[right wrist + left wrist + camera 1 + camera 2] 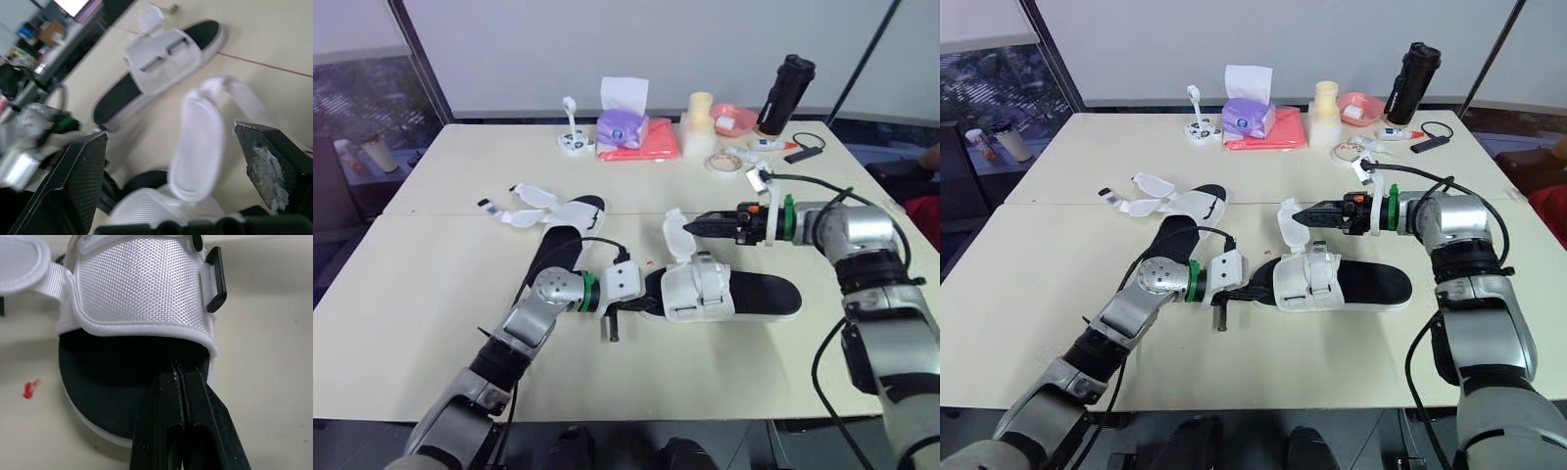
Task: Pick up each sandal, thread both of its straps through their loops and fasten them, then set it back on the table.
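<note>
Head view: near sandal (754, 292) lies mid-table (411, 294), its strap flap (675, 233) standing unfastened; second sandal (558, 220) lies behind, straps loose.
Left wrist: left hand (179, 374) clenched, tips on the insole (pinning it, I'd guess).
Right wrist: right hand (168, 132) released, fingers straddling the flap.
Writing: none legible.

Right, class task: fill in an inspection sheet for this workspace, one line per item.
Surface: beige table, two tops joined.
Job's things: near sandal, one strap loose; far sandal, straps open.
Clutter: tissue box, red cloth, black bottle, pink bowl, all by the far edge.
Grippers: left gripper shut, tips at the near sandal's insole; right gripper open, loose strap between its fingers.
Cables: black cable along the right arm.
Surroundings: cup beyond the table's left side.
</note>
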`<state>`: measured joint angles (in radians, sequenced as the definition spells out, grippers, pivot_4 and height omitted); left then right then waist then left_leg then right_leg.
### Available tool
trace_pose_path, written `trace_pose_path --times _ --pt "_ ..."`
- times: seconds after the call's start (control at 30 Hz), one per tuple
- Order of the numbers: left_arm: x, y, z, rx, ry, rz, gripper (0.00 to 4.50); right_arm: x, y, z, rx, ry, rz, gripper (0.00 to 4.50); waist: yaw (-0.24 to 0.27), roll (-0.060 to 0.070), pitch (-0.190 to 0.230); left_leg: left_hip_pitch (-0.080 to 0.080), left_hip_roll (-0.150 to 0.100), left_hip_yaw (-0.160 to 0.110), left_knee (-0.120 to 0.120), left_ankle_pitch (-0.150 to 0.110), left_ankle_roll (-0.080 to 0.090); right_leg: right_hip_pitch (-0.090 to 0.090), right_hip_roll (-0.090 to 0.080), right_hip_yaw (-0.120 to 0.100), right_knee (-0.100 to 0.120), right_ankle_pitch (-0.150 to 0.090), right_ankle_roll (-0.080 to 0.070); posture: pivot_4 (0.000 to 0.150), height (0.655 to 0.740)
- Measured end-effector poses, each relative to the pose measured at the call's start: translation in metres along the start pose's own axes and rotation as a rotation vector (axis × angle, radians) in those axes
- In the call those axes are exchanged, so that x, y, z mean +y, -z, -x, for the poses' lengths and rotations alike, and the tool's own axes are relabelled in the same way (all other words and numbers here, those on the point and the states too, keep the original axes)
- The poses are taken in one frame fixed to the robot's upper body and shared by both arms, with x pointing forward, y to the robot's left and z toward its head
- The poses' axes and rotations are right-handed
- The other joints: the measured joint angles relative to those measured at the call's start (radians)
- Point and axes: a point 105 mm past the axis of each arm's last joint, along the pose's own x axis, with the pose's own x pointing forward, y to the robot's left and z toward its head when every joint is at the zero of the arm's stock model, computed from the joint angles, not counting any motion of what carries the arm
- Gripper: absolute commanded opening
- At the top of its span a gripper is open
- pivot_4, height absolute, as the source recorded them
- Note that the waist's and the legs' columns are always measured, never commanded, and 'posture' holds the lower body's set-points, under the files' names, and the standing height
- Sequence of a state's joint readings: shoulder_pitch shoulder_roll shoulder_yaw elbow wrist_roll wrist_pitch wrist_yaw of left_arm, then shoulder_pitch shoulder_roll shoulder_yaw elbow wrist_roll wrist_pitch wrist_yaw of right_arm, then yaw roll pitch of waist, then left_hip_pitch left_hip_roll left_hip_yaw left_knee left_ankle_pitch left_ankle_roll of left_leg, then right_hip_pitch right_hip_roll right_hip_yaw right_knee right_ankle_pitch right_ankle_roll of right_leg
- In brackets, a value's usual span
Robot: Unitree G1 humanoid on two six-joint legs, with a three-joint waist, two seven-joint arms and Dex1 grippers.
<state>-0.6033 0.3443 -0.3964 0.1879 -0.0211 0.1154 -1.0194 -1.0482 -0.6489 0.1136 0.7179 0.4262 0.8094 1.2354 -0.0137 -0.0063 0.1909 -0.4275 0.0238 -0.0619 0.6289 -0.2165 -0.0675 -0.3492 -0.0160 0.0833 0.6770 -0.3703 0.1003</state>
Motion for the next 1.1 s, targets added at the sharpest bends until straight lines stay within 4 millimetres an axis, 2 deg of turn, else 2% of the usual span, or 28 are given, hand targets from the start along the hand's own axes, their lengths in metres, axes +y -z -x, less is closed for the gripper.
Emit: trace_pose_path --times 0.17,0.4,0.57,0.67,0.9,1.03,1.1 --pt "0.002 0.001 0.0 -0.004 -0.011 -0.022 0.0 -0.005 0.009 -0.007 0.04 -0.025 -0.036 4.46 -0.002 0.0 0.0 0.0 0.0 0.001 0.001 0.0 0.0 -0.003 0.0 0.0 0.006 0.0 0.0 0.15 0.74" --pt "0.005 0.0 -0.005 -0.021 -0.027 -0.021 0.0 0.01 -0.01 -0.033 -0.031 -0.138 -0.104 4.46 -0.002 0.0 0.0 0.0 0.0 0.001 0.002 0.001 -0.001 -0.004 0.0 0.0 0.007 0.0 0.0 0.15 0.74" --pt "0.009 -0.002 -0.009 -0.043 -0.067 -0.015 0.0 0.012 -0.018 -0.05 -0.087 -0.137 -0.192 4.46 -0.002 0.0 0.0 0.0 0.0 0.001 0.001 0.001 -0.001 -0.005 0.0 0.0 0.008 0.0 0.0 0.15 0.74" --pt "0.013 -0.001 -0.01 -0.052 -0.096 -0.014 0.0 0.007 -0.017 -0.058 -0.087 -0.086 -0.231 3.68 -0.004 0.0 0.0 0.0 0.0 0.002 0.001 0.001 -0.001 -0.006 0.0 0.0 0.009 0.0 0.0 0.15 0.74" --pt "0.017 -0.001 -0.011 -0.056 -0.137 -0.022 0.0 -0.002 -0.018 -0.061 -0.122 -0.005 -0.267 0.08 -0.005 0.0 0.0 -0.001 0.0 0.003 0.001 0.001 -0.001 -0.007 -0.001 0.0 0.01 0.0 0.0 0.15 0.74" --pt "0.018 -0.001 -0.01 -0.055 -0.149 -0.021 0.0 -0.004 -0.024 -0.06 -0.154 0.008 -0.207 0.08 -0.006 0.001 0.0 -0.001 0.0 0.004 0.001 0.001 -0.001 -0.007 -0.001 0.001 0.01 0.0 0.0 0.15 0.74" --pt "0.019 -0.001 -0.01 -0.056 -0.153 -0.02 0.0 -0.003 -0.027 -0.059 -0.164 -0.002 -0.123 0.08 -0.006 0.001 0.0 -0.001 0.0 0.004 0.001 0.001 -0.001 -0.007 0.0 0.001 0.01 0.0 0.0 0.15 0.74"
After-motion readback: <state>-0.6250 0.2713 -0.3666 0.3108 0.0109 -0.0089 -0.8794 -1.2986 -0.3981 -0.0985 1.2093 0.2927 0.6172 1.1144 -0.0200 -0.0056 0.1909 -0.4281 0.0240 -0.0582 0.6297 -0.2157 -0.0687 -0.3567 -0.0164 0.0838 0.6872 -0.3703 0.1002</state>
